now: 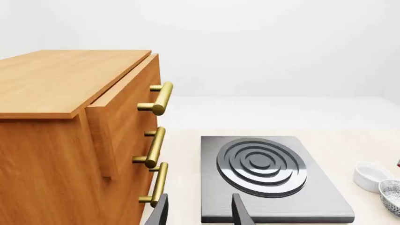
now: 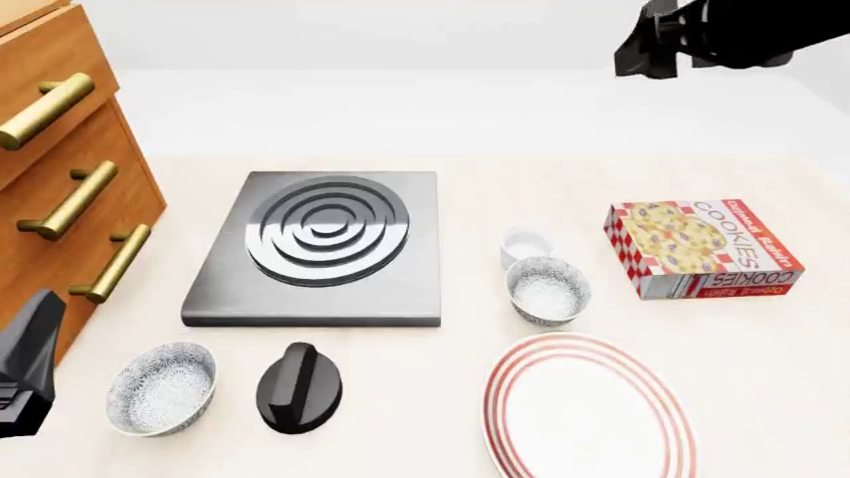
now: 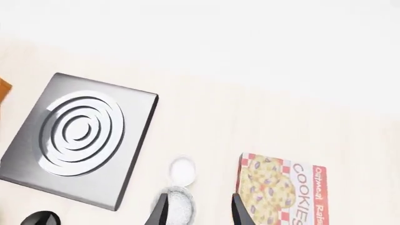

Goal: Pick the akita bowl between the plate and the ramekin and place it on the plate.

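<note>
Only front view shows plate (image 2: 588, 410), wrist views (both) show parted, empty fingers (image 3: 159, 212), akita bowl (image 2: 547, 290) beside ramekin (image 2: 527, 244).

Table (image 2: 743, 149) (pale): plate (image 2: 588, 410), bowls, hob (image 2: 322, 249).

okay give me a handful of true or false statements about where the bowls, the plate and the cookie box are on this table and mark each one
1. The akita bowl sits between the ramekin and the plate. True.
2. The plate already holds a bowl. False: the plate is bare.
3. A second bowl sits beside the black knob, near the drawers. True.
4. The cookie box lies on the burner. False: it lies on the table, right of the ramekin.
5. The right end effector holds the akita bowl. False: it is open above the bowl, gripping nothing.
</note>
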